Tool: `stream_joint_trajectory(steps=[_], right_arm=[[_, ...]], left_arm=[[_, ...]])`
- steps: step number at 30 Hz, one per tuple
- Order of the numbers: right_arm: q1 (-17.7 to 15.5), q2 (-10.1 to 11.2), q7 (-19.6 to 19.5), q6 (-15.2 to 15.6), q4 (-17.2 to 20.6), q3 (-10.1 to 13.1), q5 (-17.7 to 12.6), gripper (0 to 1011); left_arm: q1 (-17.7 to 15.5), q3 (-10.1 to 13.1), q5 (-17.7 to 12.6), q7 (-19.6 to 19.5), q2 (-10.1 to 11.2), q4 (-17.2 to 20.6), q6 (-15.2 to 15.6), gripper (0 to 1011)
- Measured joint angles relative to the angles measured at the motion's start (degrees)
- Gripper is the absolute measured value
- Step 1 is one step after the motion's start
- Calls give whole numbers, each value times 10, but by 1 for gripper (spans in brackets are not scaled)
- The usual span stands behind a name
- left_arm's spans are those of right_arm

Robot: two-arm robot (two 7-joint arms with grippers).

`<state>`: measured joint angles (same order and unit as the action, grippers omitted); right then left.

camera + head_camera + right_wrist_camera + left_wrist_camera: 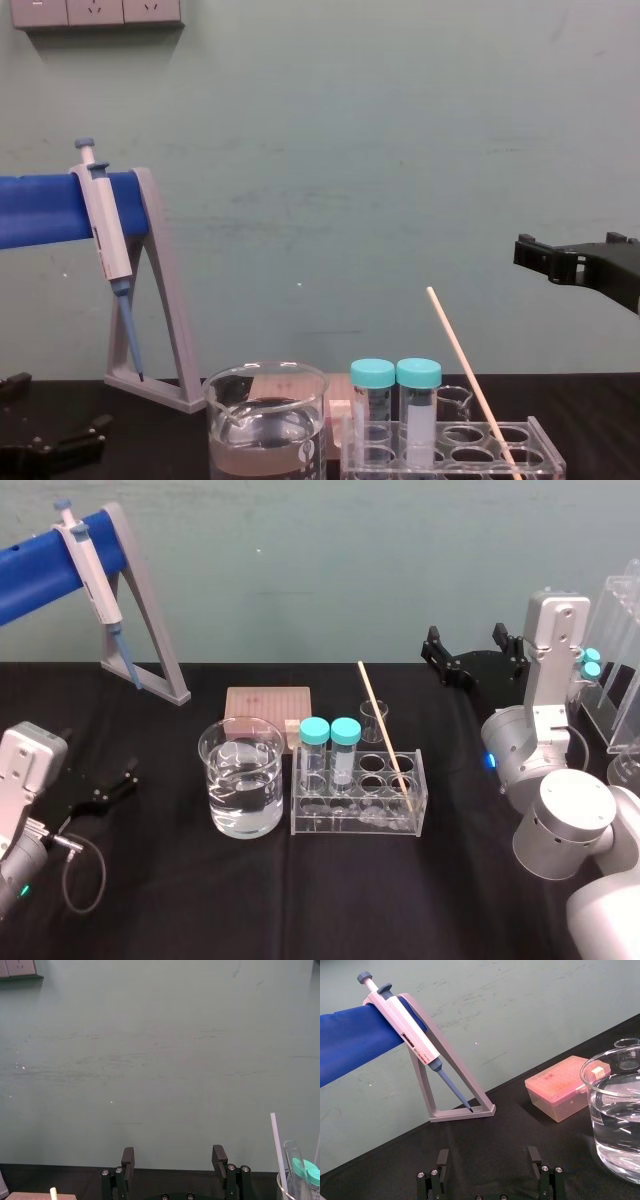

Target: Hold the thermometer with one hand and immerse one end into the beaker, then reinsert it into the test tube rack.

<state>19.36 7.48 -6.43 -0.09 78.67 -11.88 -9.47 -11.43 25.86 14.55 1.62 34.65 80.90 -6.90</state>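
The thermometer (383,730), a thin cream rod, leans in a right-hand hole of the clear test tube rack (410,815); the chest view shows the thermometer (470,380) slanting up to the left out of the rack (545,455). Left of the rack stands the wide glass beaker (243,780), part full of clear liquid, also close by in the left wrist view as beaker (617,1110). My right gripper (470,652) hovers open and empty behind and right of the rack, well above the table (575,262). My left gripper (105,785) rests open at the table's left (489,1160).
Two teal-capped tubes (330,745) stand in the rack's left holes. A pink tip box (268,708) and a small glass beaker (373,718) sit behind. A grey stand with a blue bar (150,630) holds a pipette (95,575) at the back left. Clear holders (615,670) stand at the right.
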Motion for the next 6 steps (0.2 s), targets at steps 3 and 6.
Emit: stream_joint_trajectory(steps=[3, 6], right_arm=[[0, 0, 0, -1, 0, 0, 0, 1003], [0, 0, 0, -1, 0, 0, -1, 1003]], left_arm=[[0, 0, 0, 0, 0, 0, 0, 1004], [0, 0, 0, 0, 0, 0, 0, 1004]])
